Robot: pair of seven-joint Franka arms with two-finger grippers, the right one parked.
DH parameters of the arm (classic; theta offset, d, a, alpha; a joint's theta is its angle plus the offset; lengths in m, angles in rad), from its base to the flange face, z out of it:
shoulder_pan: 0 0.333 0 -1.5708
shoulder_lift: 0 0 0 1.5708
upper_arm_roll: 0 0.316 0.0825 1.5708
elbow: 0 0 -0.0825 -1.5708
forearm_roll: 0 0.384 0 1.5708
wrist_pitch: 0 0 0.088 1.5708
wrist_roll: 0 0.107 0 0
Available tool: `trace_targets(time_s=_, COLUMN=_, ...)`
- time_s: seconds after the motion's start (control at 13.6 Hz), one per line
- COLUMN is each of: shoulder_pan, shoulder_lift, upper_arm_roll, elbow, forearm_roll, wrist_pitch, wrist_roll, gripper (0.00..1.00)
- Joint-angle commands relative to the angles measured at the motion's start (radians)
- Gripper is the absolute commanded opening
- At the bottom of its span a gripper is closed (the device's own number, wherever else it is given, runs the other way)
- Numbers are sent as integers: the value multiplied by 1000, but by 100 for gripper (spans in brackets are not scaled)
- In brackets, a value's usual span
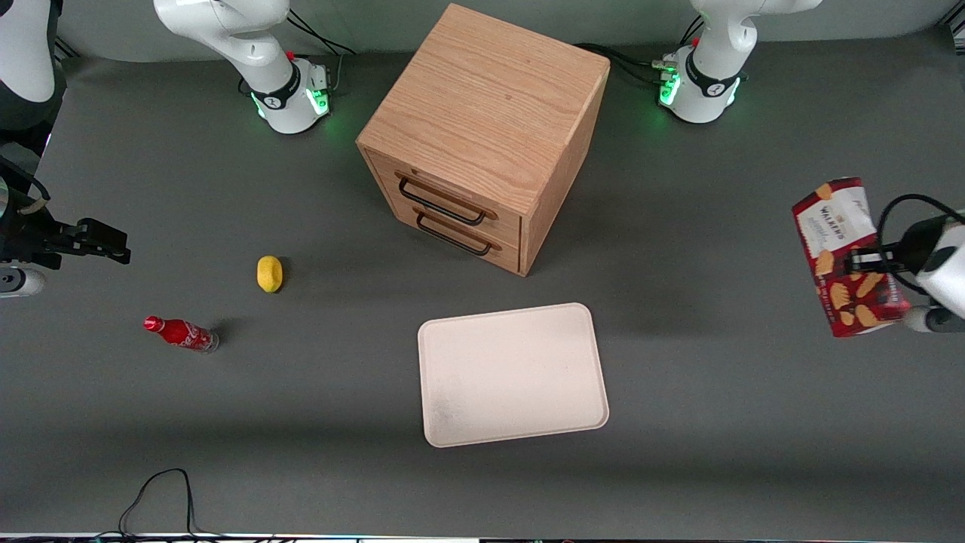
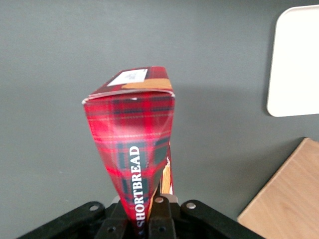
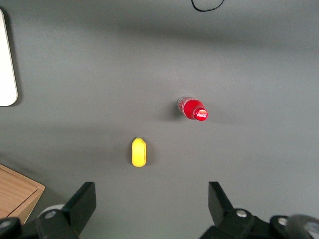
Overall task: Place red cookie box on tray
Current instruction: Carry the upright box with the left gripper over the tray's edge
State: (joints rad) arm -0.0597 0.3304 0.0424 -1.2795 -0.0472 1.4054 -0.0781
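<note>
From my remote station: my gripper (image 1: 859,262) holds the red cookie box (image 1: 844,256) above the worktop (image 1: 716,422) at the working arm's end, fingers (image 2: 160,219) closed on the box's broad faces. The box is tilted, its white label end up. The cream tray (image 1: 513,373) lies flat, well apart from the box, in front of the wooden drawer cabinet (image 1: 482,128). A yellow lemon (image 1: 269,273) and a small red soda bottle (image 1: 181,332) sit toward the parked arm's end.
</note>
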Motion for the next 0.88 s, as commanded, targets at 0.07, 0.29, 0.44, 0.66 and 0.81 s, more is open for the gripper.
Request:
trace_targets(time_s=0.07, shoulder_pan=-152, shoulder_lift=82, upper_arm_roll=-44, elbow=95, forearm_roll=-20, wrist_pitch=30, wrist_roll=-294, gripper=0)
trace_targets(time_s=0.29, shoulder_pan=-236, shoulder_lift=206, upper_arm_roll=-117, elbow=184, forearm_roll=-20, wrist_pitch=151, wrist_roll=-495, gripper=0)
trace_targets(time_s=0.44, shoulder_pan=-302, shoulder_lift=310, upper_arm_roll=-124, elbow=262, forearm_roll=-17, wrist_pitch=201, wrist_roll=-525, gripper=0)
trace_targets(time_s=0.66, shoulder_pan=-339, shoulder_lift=439, upper_arm_roll=-124, elbow=335, forearm_roll=-10, wrist_pitch=291, wrist_roll=-525, gripper=0)
trace_targets(time_s=0.81, shoulder_pan=-356, shoulder_lift=505, upper_arm_roll=-122, elbow=335, forearm_roll=13, wrist_pitch=369, wrist_roll=-517, gripper=0)
